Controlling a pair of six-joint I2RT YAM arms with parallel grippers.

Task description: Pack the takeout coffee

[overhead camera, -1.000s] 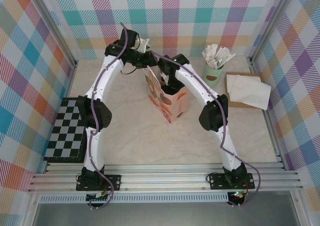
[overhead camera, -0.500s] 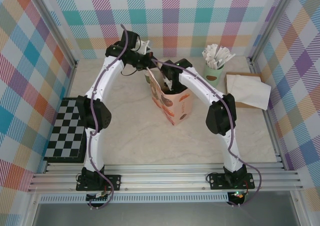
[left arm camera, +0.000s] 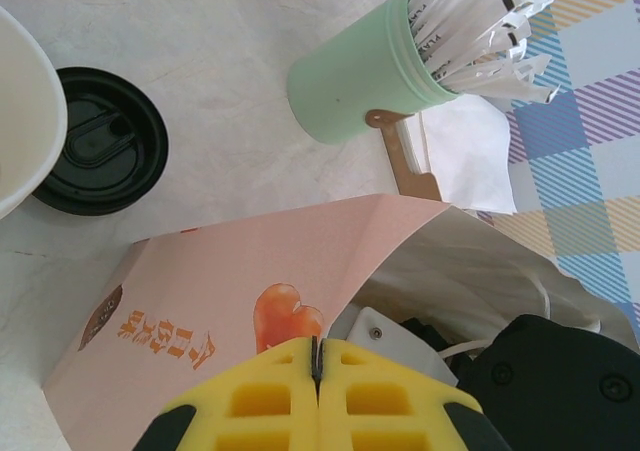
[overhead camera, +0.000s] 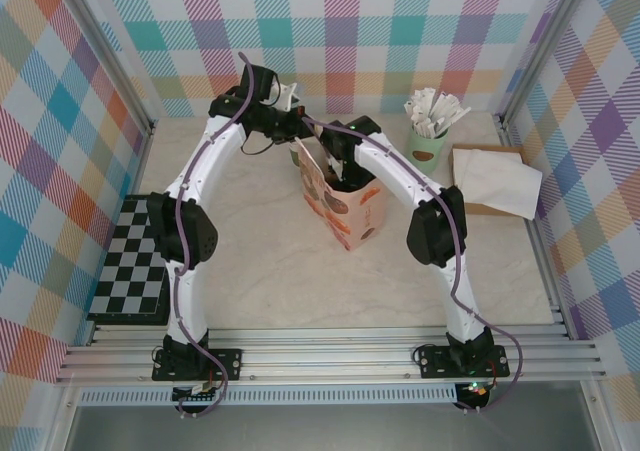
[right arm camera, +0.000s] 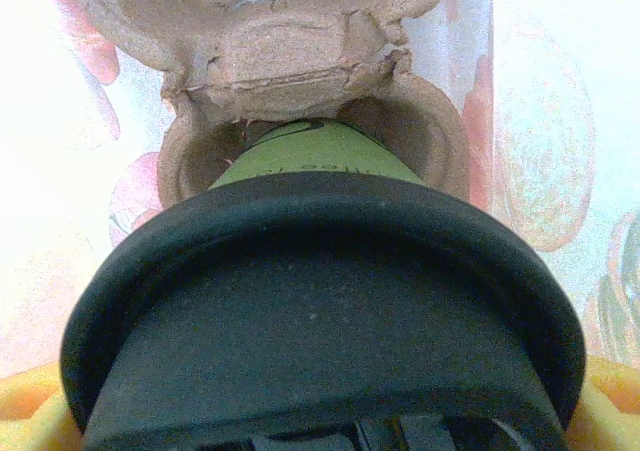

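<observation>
As the right end effector (overhead camera: 338, 167), clamped on the black-lidded olive-green paper cup (right arm camera: 320, 301), has sunk into the centre-frame pink paper bag (overhead camera: 352, 216) whose rim the left end effector (left arm camera: 316, 361) pinches, release appears imminent.

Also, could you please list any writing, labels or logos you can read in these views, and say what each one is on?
Nothing can be quoted with confidence.
On the paper bag: a row of orange characters beside an orange picture, tilted and too unclear to read; a brown round emblem, illegible.
On the sachets in the mint cup: black print, too small to read.
On the takeout coffee: a dark marking on its green wall, blurred.
</observation>
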